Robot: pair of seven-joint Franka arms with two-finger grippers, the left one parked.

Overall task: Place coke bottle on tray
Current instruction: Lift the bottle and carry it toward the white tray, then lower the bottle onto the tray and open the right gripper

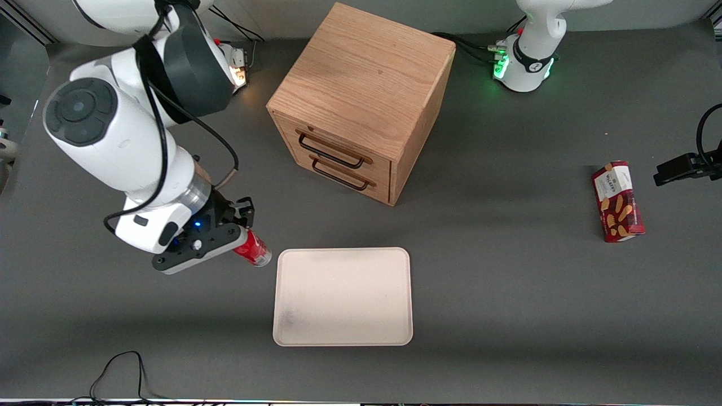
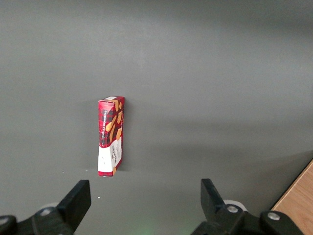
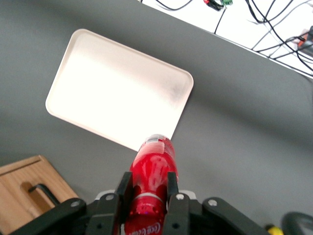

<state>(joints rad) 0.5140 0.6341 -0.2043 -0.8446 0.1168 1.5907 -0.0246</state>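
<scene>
My right gripper [image 1: 240, 237] is shut on the coke bottle [image 1: 254, 250], a slim red bottle with white script, and holds it tilted above the table, its clear base pointing toward the tray. The tray [image 1: 343, 296], pale cream with a low rim and a faint dark smudge, lies flat on the grey table beside the bottle, toward the parked arm's end. In the right wrist view the fingers [image 3: 123, 188] clamp the bottle [image 3: 154, 164] near its neck, with the tray [image 3: 117, 88] just past the bottle's base.
A wooden two-drawer cabinet [image 1: 361, 101] stands farther from the front camera than the tray; its corner shows in the right wrist view [image 3: 24, 188]. A red biscuit box [image 1: 618, 201] lies toward the parked arm's end and shows in the left wrist view [image 2: 111, 135].
</scene>
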